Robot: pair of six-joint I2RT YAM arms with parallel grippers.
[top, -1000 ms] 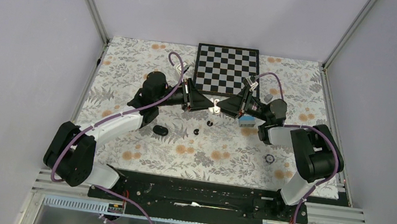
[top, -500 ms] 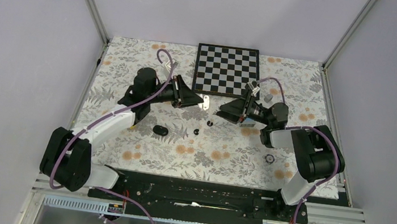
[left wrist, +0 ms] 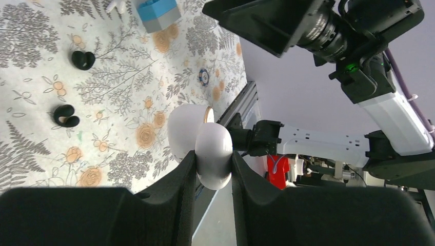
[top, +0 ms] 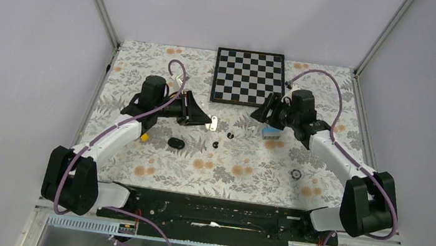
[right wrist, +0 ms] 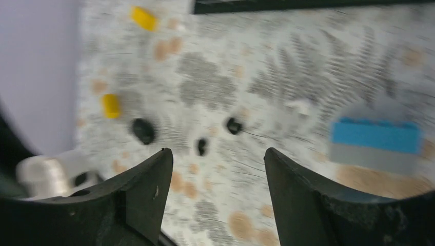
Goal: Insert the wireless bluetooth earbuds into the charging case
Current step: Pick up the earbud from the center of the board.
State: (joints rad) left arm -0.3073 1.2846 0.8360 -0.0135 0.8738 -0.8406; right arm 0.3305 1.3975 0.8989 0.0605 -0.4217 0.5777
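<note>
Left wrist view: the left hand (left wrist: 213, 165) pinched the white charging case (left wrist: 204, 141); the right hand (right wrist: 216, 156) hung open. The black earbuds (left wrist: 65, 116), upper left, looked light and slick, best nipped across their bodies.

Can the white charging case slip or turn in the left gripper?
The white charging case looks smooth and rounded, so it may slip or twist in the left gripper, which pinches it from two sides. It seems hinged open, so one half could swing if bumped. It looks rigid, probably light.
</note>
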